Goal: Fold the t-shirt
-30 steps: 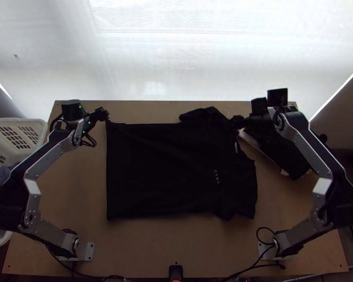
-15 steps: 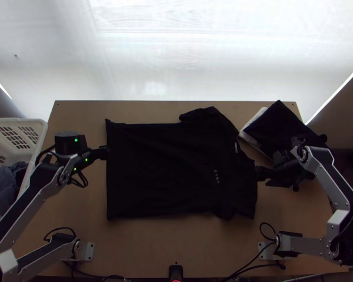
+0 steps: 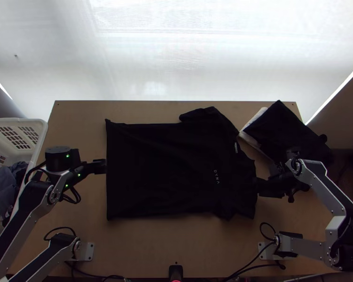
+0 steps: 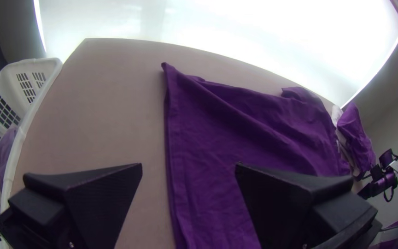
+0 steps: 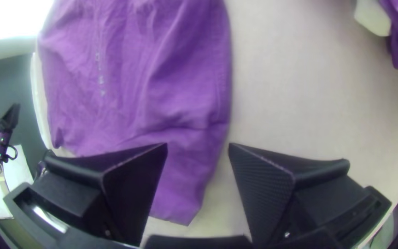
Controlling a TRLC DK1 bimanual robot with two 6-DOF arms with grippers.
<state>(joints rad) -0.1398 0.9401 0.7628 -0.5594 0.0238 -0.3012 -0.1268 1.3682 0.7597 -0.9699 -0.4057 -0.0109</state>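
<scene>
The black t-shirt (image 3: 172,169) lies spread sideways on the table, hem at the left, collar and one sleeve at the right; the far sleeve sticks out at the back. My left gripper (image 3: 101,166) is at the hem's edge. In the left wrist view my left gripper (image 4: 188,168) stands open, with the hem of the shirt (image 4: 208,133) between and beyond its fingers. My right gripper (image 3: 259,187) is at the shirt's right edge. In the right wrist view my right gripper (image 5: 198,147) is open over the edge of the shirt (image 5: 180,110), which looks purple there.
At the left stands a white basket (image 3: 23,123) with clothes (image 3: 9,181) inside. Another dark folded cloth (image 3: 284,127) lies over something white (image 3: 256,117) at the table's back right. Bare wood (image 3: 153,244) runs along the near side.
Both grippers have come from the shirt's far side toward the table's near edge, the left along the hem, the right along the right edge. The shirt looks the same.
</scene>
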